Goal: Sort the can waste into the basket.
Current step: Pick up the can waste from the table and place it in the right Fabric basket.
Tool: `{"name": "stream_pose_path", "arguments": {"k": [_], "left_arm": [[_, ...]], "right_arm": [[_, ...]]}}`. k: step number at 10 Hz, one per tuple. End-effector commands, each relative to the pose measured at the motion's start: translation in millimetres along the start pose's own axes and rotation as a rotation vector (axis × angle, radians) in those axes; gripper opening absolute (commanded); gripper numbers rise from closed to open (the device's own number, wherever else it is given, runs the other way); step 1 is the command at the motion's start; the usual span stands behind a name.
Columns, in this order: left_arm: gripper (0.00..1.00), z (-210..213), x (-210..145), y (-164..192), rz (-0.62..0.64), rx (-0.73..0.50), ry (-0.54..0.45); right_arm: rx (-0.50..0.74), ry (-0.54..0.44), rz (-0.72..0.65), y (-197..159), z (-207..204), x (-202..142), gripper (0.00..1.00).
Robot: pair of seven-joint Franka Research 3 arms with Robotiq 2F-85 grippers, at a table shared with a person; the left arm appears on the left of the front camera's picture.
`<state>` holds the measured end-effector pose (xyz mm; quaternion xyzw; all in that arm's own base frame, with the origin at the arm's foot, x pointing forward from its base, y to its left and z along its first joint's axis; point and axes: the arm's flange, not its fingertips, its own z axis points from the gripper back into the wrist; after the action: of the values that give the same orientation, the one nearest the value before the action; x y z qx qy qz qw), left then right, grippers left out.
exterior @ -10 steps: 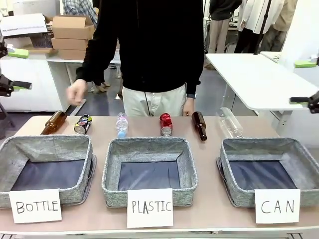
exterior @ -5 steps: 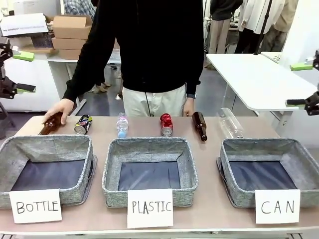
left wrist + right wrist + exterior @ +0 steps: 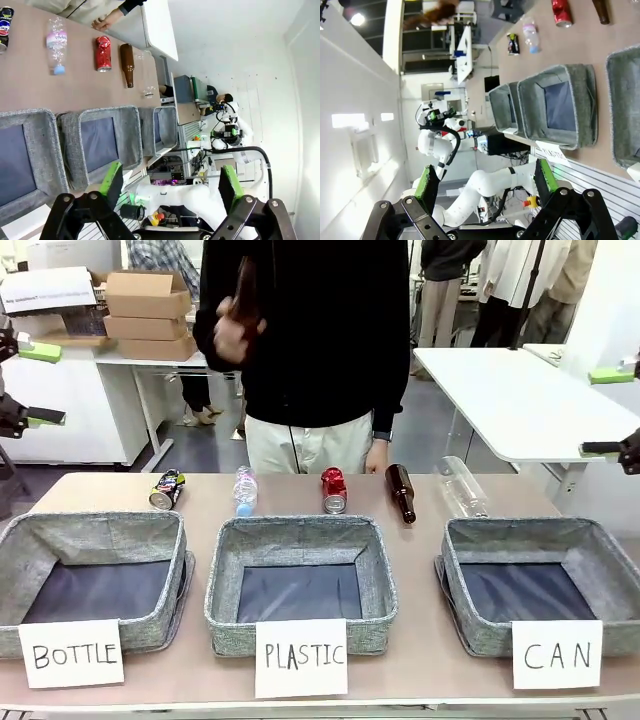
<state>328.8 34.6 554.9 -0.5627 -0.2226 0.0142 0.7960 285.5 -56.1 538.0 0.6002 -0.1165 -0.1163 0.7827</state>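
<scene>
Work area behind the counter [image 3: 205, 498]: inspected.
White side table [image 3: 510, 400] at right; stacked cardboard boxes [image 3: 146, 312] on white desk [image 3: 70, 425] at left; grey floor [image 3: 205, 445]; plain white wall [image 3: 225, 40].

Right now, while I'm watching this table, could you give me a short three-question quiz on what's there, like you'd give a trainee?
1. True or false: the red can lies inside the basket signed CAN.
2. What does the person's raised hand hold? A) a brown bottle B) a clear plastic bottle C) a white sign.
3. How many drink cans lie on the table?
Key: 1 false, it lies on the table; 2 A; 3 two, the red can and the black can.
</scene>
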Motion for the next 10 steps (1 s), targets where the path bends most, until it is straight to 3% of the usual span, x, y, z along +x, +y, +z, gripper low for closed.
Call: {"name": "stream_pose_path", "arguments": {"k": [1,2,3,4,8,9,10], "left_arm": [[1.0,-3,3,-1,-0.023,-0.023,-0.003],[1.0,-3,3,-1,-0.023,-0.023,-0.003],[1.0,-3,3,-1,-0.023,-0.023,-0.003],[1.0,-3,3,-1,-0.023,-0.023,-0.003],[1.0,-3,3,-1,-0.023,-0.023,-0.003],[1.0,-3,3,-1,-0.023,-0.023,-0.003],[1.0,-3,3,-1,-0.023,-0.023,-0.003]], "right_arm": [[-0.092,0.006,0.024,13,-20,5,1.0],[-0.219,0.056,0.082,29,-53,14,1.0],[-0.266,0.064,0.115,39,-77,25,1.0],[-0.095,0.032,0.034,12,-28,1,1.0],[-0.126,0.031,0.043,16,-38,6,1.0],[-0.276,0.037,0.062,27,-62,12,1.0],[-0.428,0.132,0.17,46,-117,29,1.0]]}}
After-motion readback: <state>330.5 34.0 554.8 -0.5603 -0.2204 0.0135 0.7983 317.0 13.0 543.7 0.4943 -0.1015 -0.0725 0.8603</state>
